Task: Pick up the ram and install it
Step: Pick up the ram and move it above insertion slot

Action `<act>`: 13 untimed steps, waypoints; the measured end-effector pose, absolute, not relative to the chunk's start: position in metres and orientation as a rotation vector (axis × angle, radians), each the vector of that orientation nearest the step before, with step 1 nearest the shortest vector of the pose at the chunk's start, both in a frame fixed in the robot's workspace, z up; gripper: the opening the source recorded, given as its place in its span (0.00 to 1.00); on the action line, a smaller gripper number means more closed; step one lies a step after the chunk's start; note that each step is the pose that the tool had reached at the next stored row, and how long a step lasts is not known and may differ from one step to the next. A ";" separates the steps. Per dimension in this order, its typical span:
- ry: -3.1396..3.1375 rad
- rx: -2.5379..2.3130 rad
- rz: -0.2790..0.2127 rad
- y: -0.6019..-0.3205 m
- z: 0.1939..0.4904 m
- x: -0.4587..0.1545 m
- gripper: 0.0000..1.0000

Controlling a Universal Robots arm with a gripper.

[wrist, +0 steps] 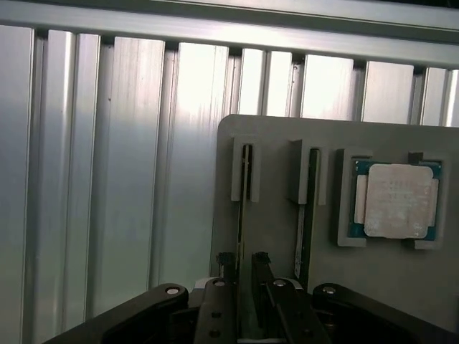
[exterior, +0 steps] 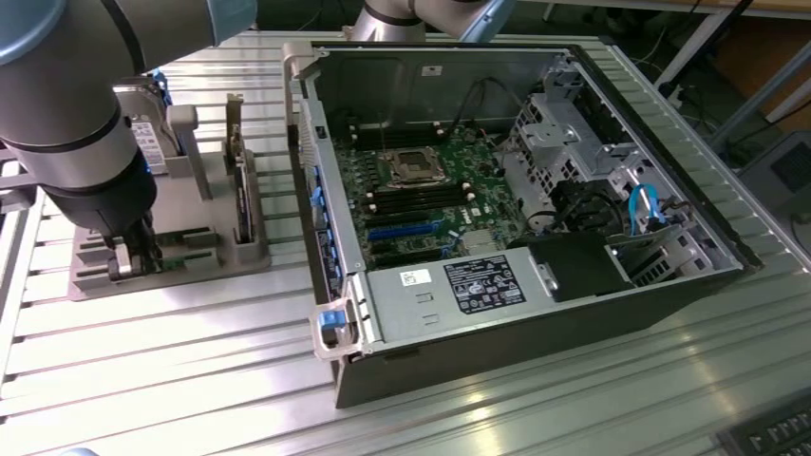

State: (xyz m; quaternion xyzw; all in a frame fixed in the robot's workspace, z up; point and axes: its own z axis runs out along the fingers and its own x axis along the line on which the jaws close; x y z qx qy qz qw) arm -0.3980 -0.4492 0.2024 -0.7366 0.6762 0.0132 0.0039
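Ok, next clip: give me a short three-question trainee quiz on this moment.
1. True or false: the ram at the gripper already sits in the motherboard.
2. What lies in the gray fixture pocket beside the two slots? A) processor B) fan C) screwdriver
3. Fill in: the gripper is on the exterior view's ____ of the computer case.
Key: 1 false; 2 A; 3 left.

Ribbed silver aluminium-profile table top [exterior: 178, 380], bright glare streaks along its slats. Past the far edge, exterior view's upper right: grey metal furniture leg [exterior: 701, 43], brownish wooden panel [exterior: 773, 57]. Dark keyboard corner [exterior: 776, 432] at lower right.
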 end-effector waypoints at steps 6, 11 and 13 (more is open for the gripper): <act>2.118 -2.309 0.041 -0.449 0.201 -0.398 0.24; 2.118 -2.309 0.041 -0.449 0.201 -0.398 0.24; 2.117 -2.309 0.040 -0.449 0.201 -0.398 0.24</act>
